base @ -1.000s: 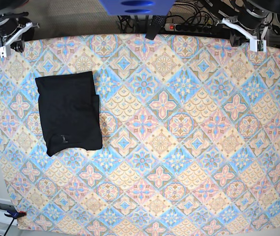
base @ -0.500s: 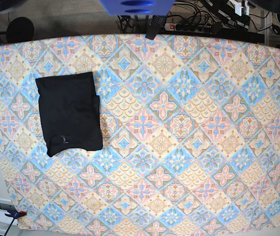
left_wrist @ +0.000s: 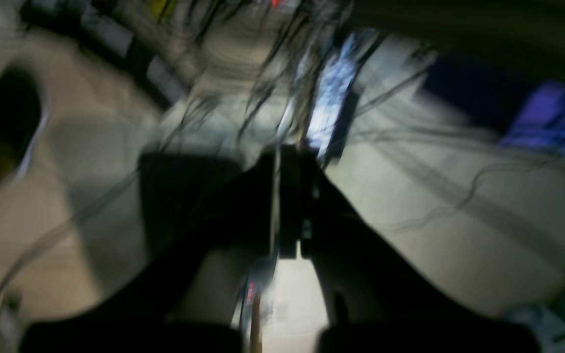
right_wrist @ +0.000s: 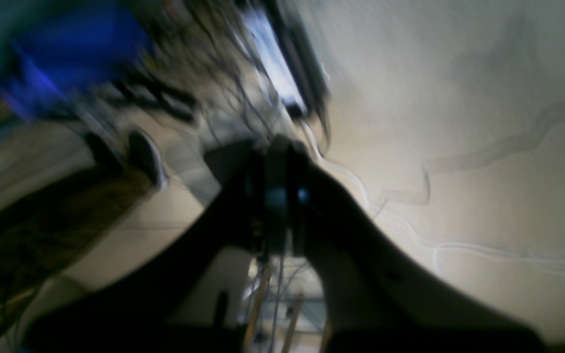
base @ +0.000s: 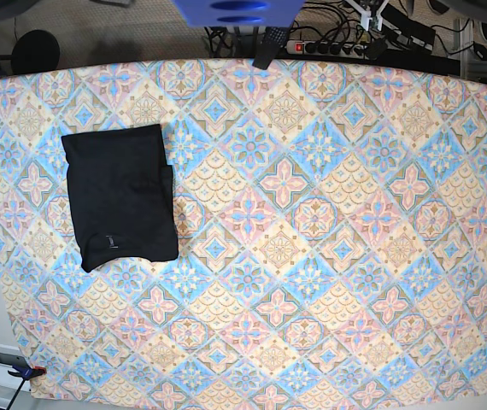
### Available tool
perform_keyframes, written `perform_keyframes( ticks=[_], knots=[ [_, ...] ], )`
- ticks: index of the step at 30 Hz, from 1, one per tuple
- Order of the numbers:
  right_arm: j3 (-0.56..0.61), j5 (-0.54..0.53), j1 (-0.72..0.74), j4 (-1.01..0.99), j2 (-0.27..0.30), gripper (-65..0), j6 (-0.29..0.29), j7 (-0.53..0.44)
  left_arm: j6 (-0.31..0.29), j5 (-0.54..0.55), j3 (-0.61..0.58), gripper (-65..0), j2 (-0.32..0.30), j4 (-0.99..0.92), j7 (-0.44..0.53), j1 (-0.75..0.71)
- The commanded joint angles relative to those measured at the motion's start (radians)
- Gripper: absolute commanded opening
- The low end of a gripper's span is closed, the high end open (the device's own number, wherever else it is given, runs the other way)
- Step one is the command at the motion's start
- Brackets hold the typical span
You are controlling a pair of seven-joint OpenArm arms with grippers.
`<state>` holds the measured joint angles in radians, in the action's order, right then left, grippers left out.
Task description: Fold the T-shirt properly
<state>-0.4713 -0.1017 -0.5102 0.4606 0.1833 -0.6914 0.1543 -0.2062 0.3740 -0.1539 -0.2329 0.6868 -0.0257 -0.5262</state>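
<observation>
Base view showed us one T-shirt [base: 121,195], black and folded into a compact upright rectangle, lying flat in the upper left part of the frame on the patterned tablecloth [base: 312,256]. We counted a single garment and no other loose item on the cloth. A small pale label showed near its lower edge, and a narrow flap of fabric stuck out along its right side. The cloth, one sheet of pink, blue and tan diamonds, covered nearly the whole frame; its far right corner ran out of the picture. Along the top edge we saw one power strip [base: 329,48] with cables beside it, and one blue object [base: 237,11] cut off by the top of the frame. One dark round shape [base: 35,49] sat at the upper left, past the cloth's edge.

The arms barely appeared in the base view. Each wrist view was heavily smeared. In the left wrist view we made out one left gripper [left_wrist: 290,201] as a dark silhouette, its jaws pressed together with nothing between them. In the right wrist view the right gripper [right_wrist: 276,196] looked the same: clenched and empty. Behind both we could only tell pale floor and blurred cables; the shirt appeared in neither wrist view.
</observation>
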Motion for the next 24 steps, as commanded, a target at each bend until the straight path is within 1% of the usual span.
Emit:
perform_keyframes(
  ticks=[1,4,8,13,14,15,17,18,23,24],
  knots=[
    [-0.004,0.027,-0.006,-0.023,0.015,-65.0,-0.007,-0.019,0.000,0.000,-0.045,-64.6,-0.007,-0.065,0.040,0.007],
    [-0.005,0.118,0.037,-0.093,0.012,-65.0,-0.007,-0.089,0.001,0.004,-0.178,-64.6,-0.001,-0.235,0.143,0.097],
    [-0.005,0.165,0.066,-0.148,0.011,-65.0,-0.007,-0.126,0.001,0.004,-0.283,-64.6,0.051,-0.362,0.235,0.160],
    [-0.004,0.168,0.072,-0.151,0.005,-65.0,-0.007,-0.124,0.001,0.001,-0.324,-64.2,0.073,-0.376,0.247,0.200],
    [-0.004,0.168,0.084,-0.151,-0.012,-65.0,-0.007,-0.124,0.001,0.001,-0.326,-64.2,0.074,-0.378,0.247,0.211],
    [-0.004,0.168,0.106,-0.151,-0.043,-65.0,-0.006,-0.124,0.001,0.001,-0.327,-64.2,0.083,-0.379,0.247,0.223],
    [-0.002,0.170,0.144,-0.153,-0.097,-64.9,0.042,-0.120,0.001,0.004,-0.327,-64.1,0.089,-0.381,0.247,0.234],
    [-0.002,0.170,0.155,-0.153,-0.104,-64.8,0.055,-0.117,0.001,0.001,-0.327,-64.0,0.091,-0.378,0.247,0.240],
    [-0.002,0.170,0.172,-0.153,-0.109,-64.8,0.060,-0.117,0.001,0.001,-0.327,-63.9,0.092,-0.375,0.246,0.260],
    [-0.002,0.170,0.172,-0.153,-0.126,-64.8,0.062,-0.117,0.001,0.001,-0.327,-63.9,0.094,-0.375,0.246,0.263]
  ],
)
